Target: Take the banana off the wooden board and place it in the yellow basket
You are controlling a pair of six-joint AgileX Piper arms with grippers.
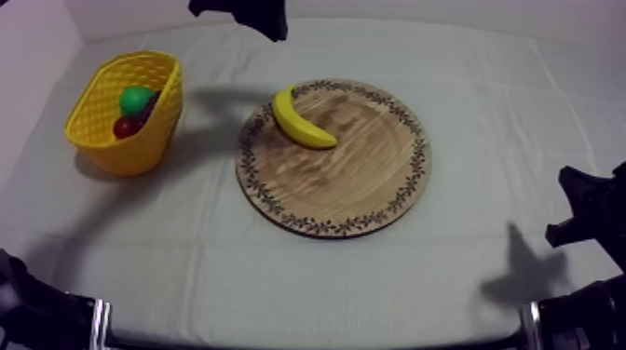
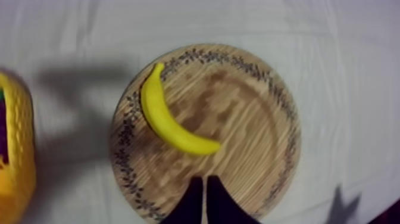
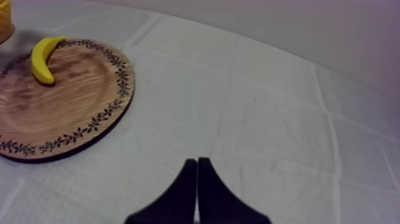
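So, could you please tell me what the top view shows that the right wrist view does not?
Top view: the yellow basket whole, holding a green fruit and a small red fruit. Right wrist view: the right end effector, fingers together, over the cloth. Both: the banana lying on the wooden board.

Looking down past left gripper (image 2: 205,179), fingers pressed together, onto wooden board (image 2: 250,131) with banana (image 2: 159,122) lying near its rim on the side facing yellow basket (image 2: 15,161).
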